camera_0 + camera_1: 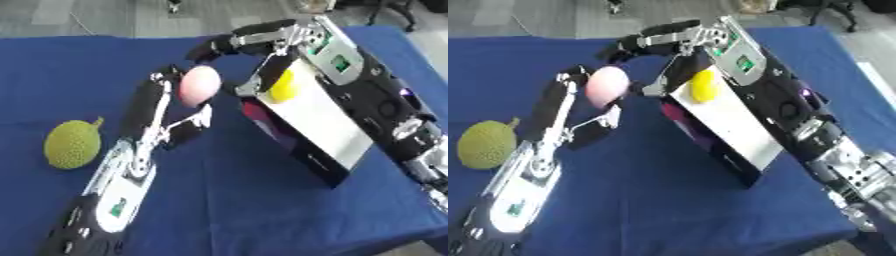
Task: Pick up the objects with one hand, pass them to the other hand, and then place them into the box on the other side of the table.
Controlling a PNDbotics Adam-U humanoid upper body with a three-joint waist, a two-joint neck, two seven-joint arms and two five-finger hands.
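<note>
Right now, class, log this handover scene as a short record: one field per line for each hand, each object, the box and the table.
left hand: fingers curled round the pink ball, raised above the table
pink ball: held in the left hand, close beside the right hand
right hand: above and beside the ball, fingers extended, holding nothing
box: white, dark sides, on the table's right side under the right arm
yellow object: on top of the box, at its far end
green spiky fruit: lying on the table's left side, untouched
table: covered with a blue cloth
</note>
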